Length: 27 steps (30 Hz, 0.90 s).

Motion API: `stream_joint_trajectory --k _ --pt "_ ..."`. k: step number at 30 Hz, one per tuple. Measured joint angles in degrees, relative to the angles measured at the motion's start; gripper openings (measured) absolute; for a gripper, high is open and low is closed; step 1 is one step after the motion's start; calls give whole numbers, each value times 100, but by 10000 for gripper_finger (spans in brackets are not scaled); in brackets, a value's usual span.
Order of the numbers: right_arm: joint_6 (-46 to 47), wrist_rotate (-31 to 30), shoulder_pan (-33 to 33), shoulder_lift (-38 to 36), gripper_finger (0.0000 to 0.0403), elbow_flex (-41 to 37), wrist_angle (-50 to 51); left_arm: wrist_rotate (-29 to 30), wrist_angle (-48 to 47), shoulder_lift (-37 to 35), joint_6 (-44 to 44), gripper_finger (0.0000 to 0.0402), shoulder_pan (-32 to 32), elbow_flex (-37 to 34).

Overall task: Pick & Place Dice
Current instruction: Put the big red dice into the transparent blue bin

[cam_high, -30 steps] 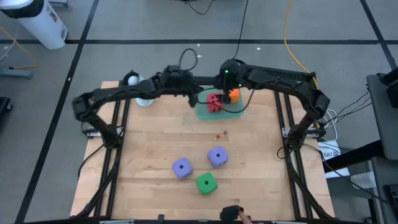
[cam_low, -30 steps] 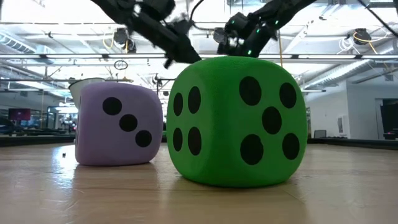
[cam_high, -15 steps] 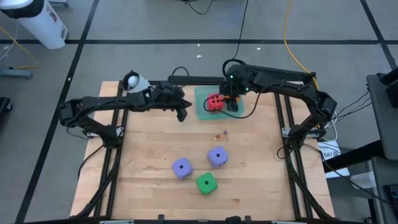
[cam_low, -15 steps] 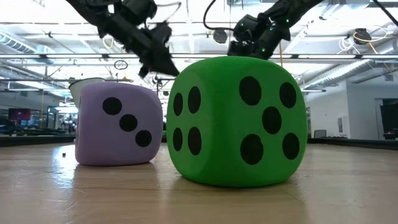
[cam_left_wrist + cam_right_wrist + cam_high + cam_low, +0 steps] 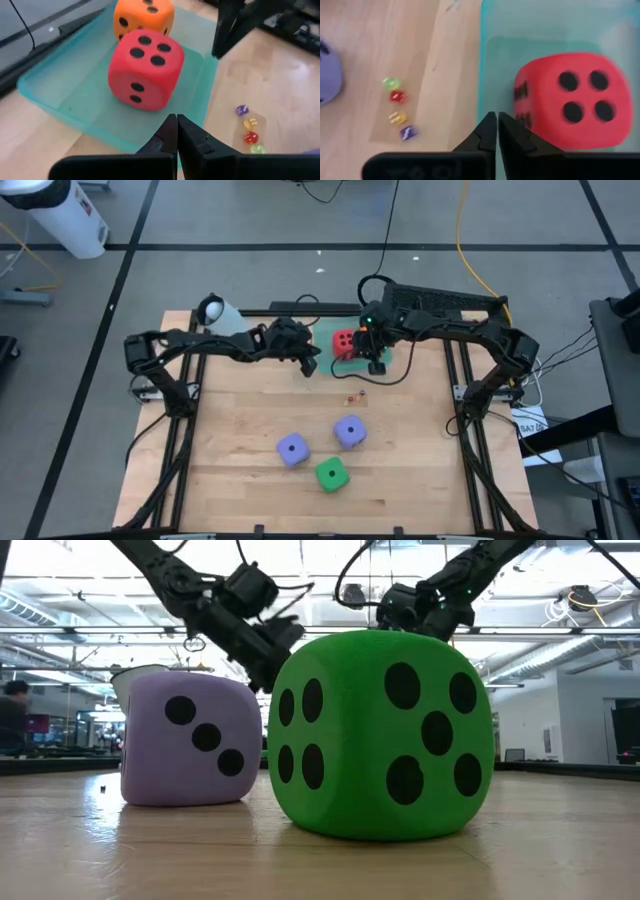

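A red die (image 5: 344,343) and an orange die (image 5: 144,17) sit in the translucent green tray (image 5: 65,85) at the table's far middle. Two purple dice (image 5: 292,449) (image 5: 350,431) and a green die (image 5: 332,474) rest on the wood nearer the front edge. The low view shows the green die (image 5: 380,735) and one purple die (image 5: 190,740) close up. My left gripper (image 5: 312,367) hangs shut beside the tray's left near corner, with nothing between its fingers (image 5: 176,131). My right gripper (image 5: 378,367) hangs shut over the tray's near edge, beside the red die (image 5: 570,100), and is also empty.
Several tiny coloured dice (image 5: 356,395) lie on the wood just in front of the tray, between it and the purple dice. A white object (image 5: 214,310) stands at the table's far left corner. Bare wood lies to the left and right of the three big dice.
My right gripper has drawn back from over the orange die toward the table's near edge. It now hangs over the tray's near edge. My left gripper has moved from the tray's left side a little toward the near edge.
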<state>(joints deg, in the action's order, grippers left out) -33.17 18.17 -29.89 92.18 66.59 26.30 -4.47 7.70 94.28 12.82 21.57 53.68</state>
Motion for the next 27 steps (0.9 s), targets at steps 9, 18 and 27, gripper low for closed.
stream_joint_trajectory --k 9,18,27 --pt "-215 -6 -11 -9 1 -370 -671 -58 -24 569 -8 5 17 420" --pt "-246 -22 -15 -1 1 -516 -1060 -44 3 741 -13 4 -46 506" --pt "-203 -633 -219 607 0 -521 -1517 -53 55 741 110 4 -190 506"
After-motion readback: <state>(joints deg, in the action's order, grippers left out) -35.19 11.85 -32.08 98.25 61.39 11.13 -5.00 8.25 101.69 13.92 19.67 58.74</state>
